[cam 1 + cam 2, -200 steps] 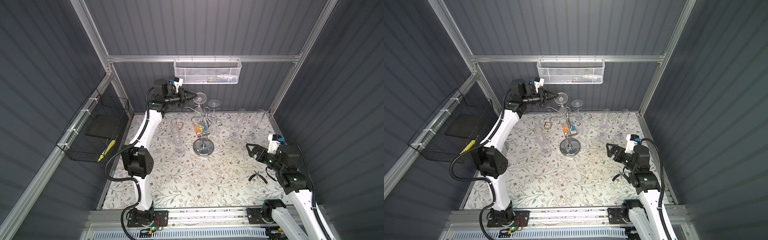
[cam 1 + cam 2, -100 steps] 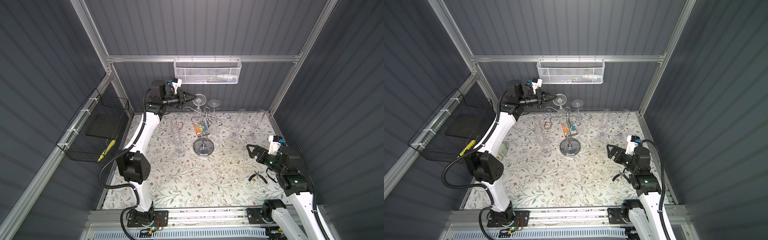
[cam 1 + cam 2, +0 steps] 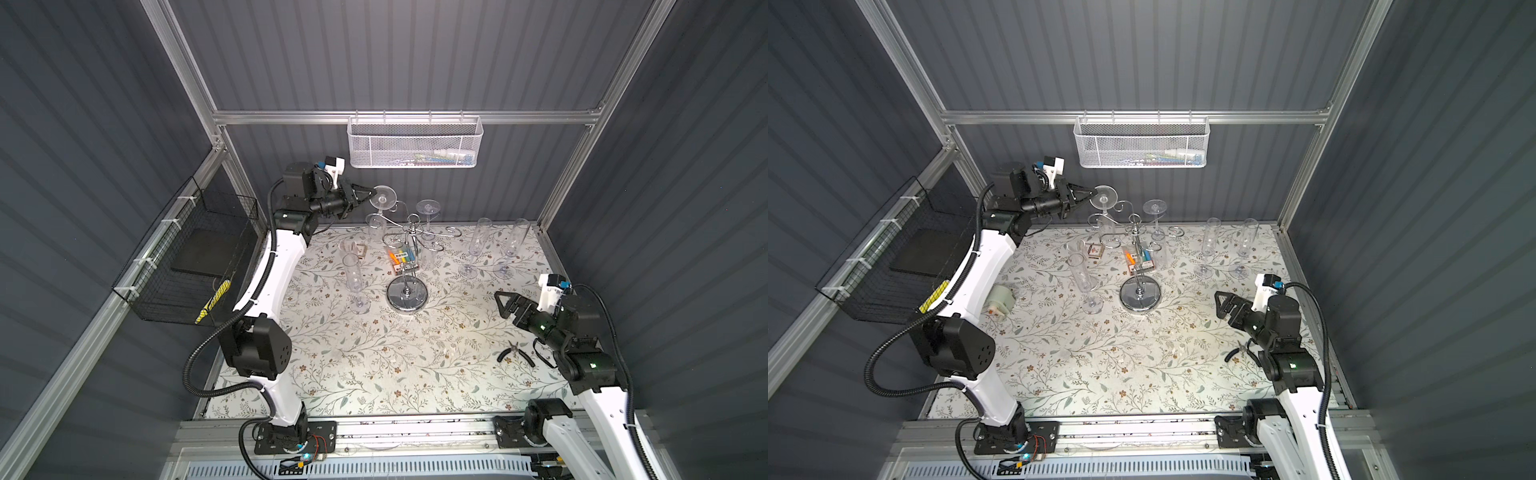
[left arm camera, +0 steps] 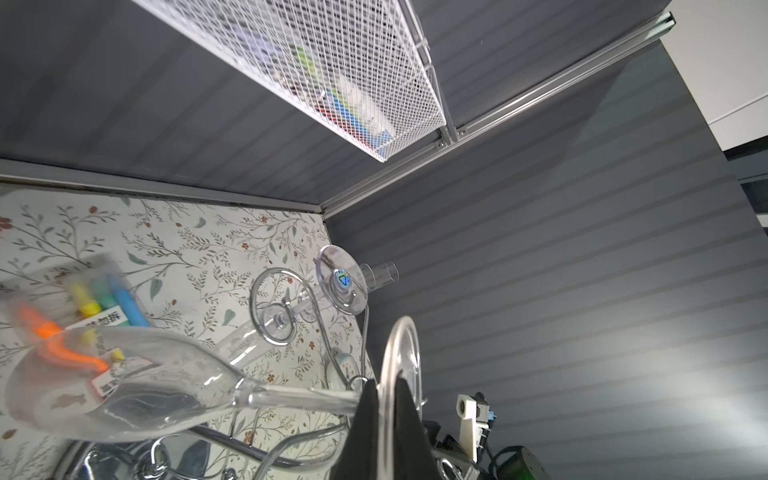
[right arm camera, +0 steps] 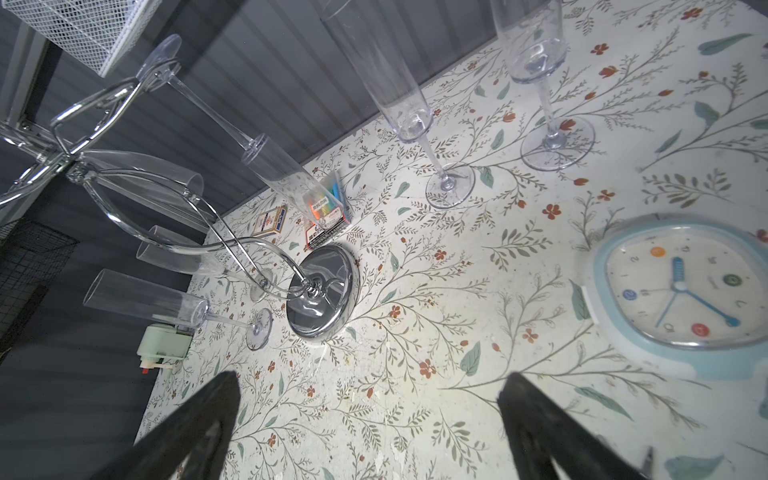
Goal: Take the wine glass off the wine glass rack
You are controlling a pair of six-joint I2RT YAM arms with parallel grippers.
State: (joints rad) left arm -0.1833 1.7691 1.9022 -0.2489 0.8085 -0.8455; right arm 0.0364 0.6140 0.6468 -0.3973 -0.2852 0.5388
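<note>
Change: over the last second the left gripper [image 3: 369,192] has drawn back toward its own side, its arm's elbow sinking. The foot of the wine glass [image 3: 382,197] has travelled with it, outward along its wire arm and away from the centre pole. The right arm has barely moved.
Meaning: the slide-off looks to be under way. The foot now sits near the open end of its arm, but whether the stem is already clear of the wire cannot be told.
Left gripper: clamped narrow across the rim of the glass's round foot, plain in the left wrist view.
Right gripper [image 3: 501,306]: jaws spread wide and empty, hovering over the table [image 3: 374,365], well apart from the rack [image 3: 407,296].
Where the glass is: hanging bowl-down at the rack's left rear, foot uppermost, high above the table.
Left on the rack: a second glass [image 3: 428,206] hangs at the rear.
Writing: a small round sticker [image 4: 343,279] on that second glass's foot shows a bluish triangular mark, with no words legible.
Marker pack [image 3: 401,257]: a white label with Chinese characters, only partly legible.
Card box [image 5: 272,220]: lettering too small to read.
Clock [image 5: 681,291]: small numerals on the face – a 2 and a 7 can be made out.
</note>
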